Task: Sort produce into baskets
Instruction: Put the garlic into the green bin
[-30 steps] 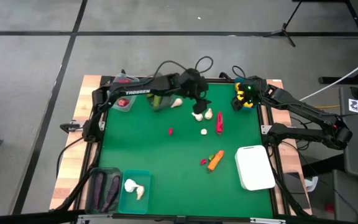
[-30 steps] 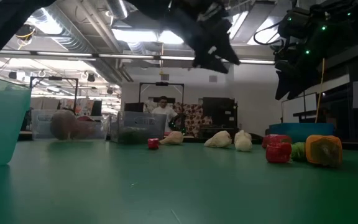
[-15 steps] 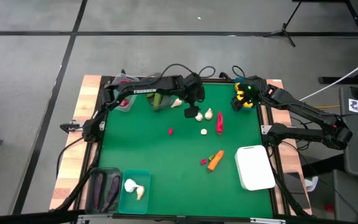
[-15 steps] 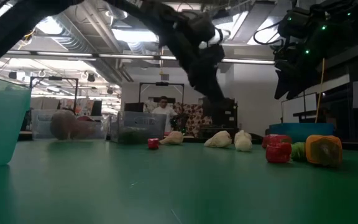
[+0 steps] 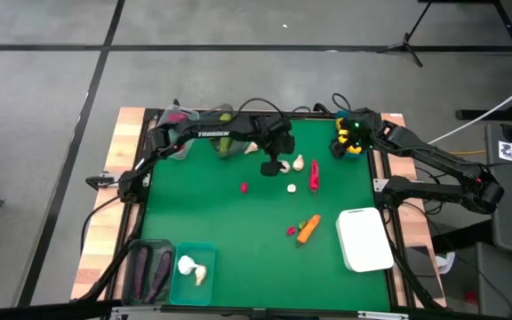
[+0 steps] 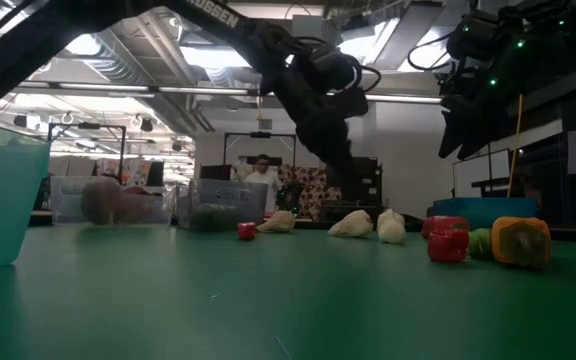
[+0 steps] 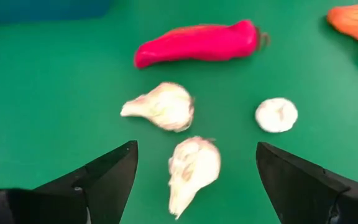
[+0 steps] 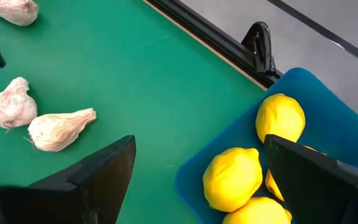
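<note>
Left wrist view: the left gripper [image 7: 194,171] hangs wide open and empty, one garlic bulb [image 7: 193,167] directly between its fingers, two more just beyond. The right gripper [image 8: 197,177], open and empty, hovers over the blue tub [image 8: 303,87] of lemons [image 8: 232,178].

Even, diffuse light is filling the overhead view, casting only faint shadows on the green felt table mat [image 5: 238,222]. At table height, bright ceiling strip lights [image 6: 233,58] are glaring from behind, turning the dark robot arms [image 6: 308,75] into silhouettes. The pale white garlic bulbs [image 7: 191,168] are smearing with motion blur, while the glossy yellow lemons [image 8: 232,177] are showing sharply.
</note>
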Motion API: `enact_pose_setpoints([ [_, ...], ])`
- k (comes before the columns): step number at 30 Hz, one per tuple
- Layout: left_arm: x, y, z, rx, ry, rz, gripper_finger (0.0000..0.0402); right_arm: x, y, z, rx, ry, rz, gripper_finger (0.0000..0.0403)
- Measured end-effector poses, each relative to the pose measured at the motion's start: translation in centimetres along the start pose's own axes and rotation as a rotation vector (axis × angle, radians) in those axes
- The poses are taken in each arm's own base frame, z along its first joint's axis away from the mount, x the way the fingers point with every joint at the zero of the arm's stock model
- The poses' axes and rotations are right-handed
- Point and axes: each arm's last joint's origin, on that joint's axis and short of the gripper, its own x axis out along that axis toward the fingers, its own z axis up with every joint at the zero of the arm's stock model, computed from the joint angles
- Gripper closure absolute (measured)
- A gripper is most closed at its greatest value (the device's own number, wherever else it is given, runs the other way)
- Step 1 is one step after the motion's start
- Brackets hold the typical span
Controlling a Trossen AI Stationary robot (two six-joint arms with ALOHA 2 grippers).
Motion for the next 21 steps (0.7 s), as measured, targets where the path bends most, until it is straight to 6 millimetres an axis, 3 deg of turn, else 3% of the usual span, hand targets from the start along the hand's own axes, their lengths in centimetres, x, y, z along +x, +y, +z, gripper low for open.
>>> enact_pose_setpoints([
  [4, 0.6, -0.2, -0.6, 0.016, 0.000, -0.013, 0.0080, 0.0, 0.0, 0.0, 0.003, 0.000, 0.000, 0.0052],
  [13, 4.8, -0.9, -2.3, 0.023, 0.057, -0.052, 0.0080, 0.0, 0.0, 0.0, 0.004, 0.000, 0.005, 0.0052],
  [21, 4.9, -0.8, -2.5, 0.016, 0.064, -0.048, 0.0082, 0.0, 0.1, 0.0, 0.004, 0.001, 0.020, 0.0052],
])
